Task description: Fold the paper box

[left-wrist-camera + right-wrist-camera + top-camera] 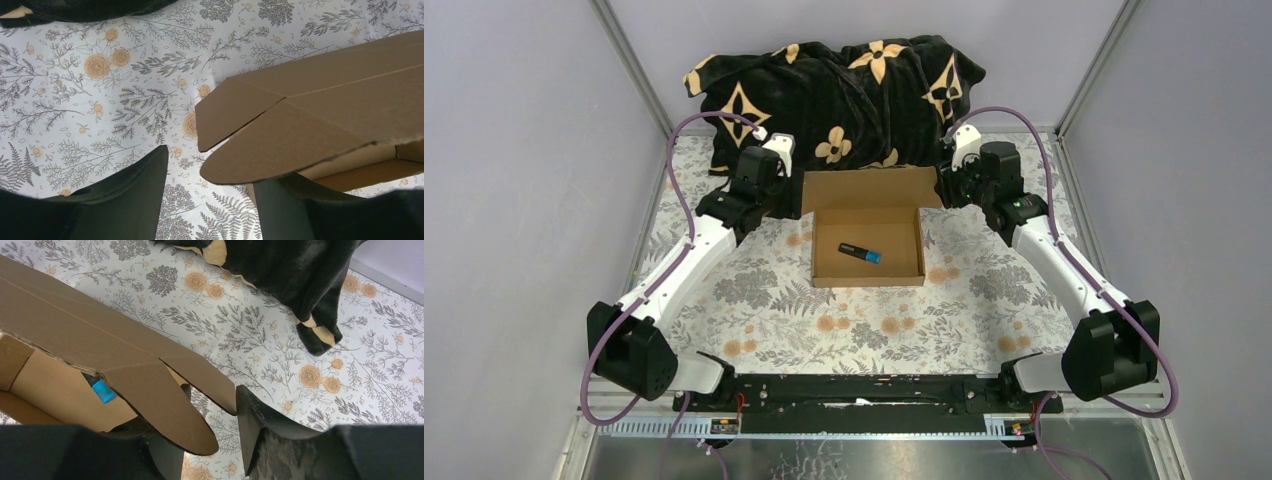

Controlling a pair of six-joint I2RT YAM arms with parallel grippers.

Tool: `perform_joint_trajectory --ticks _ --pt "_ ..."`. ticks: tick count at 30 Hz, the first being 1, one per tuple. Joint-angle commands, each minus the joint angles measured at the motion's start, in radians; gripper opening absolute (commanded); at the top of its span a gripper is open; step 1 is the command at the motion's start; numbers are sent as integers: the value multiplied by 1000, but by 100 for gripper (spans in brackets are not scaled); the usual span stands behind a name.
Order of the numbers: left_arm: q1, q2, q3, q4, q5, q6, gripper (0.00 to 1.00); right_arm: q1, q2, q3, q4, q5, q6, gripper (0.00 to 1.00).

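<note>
Two pincers of mine at the back corners of an open cardboard box on a flowered table cover.

The box (867, 281) sits mid-table on the cover (754, 300), its lid open at the far side and a small black and blue stick (860, 253) inside (what it is, I cannot tell). My left pincer (210, 195) is spread wide at the lid's left rounded ear. My right pincer (212, 440) is spread too, with the right ear over one finger. A black blanket (834, 90) with tan flowers is heaped behind.
</note>
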Motion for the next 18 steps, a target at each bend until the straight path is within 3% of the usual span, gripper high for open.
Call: perform_joint_trajectory --ticks 1,18 --pt "10 -3 31 52 24 10 66 -6 -45 46 34 -30 9 46" --pt "15 25 57 50 50 4 41 -6 -33 65 29 -68 26 34"
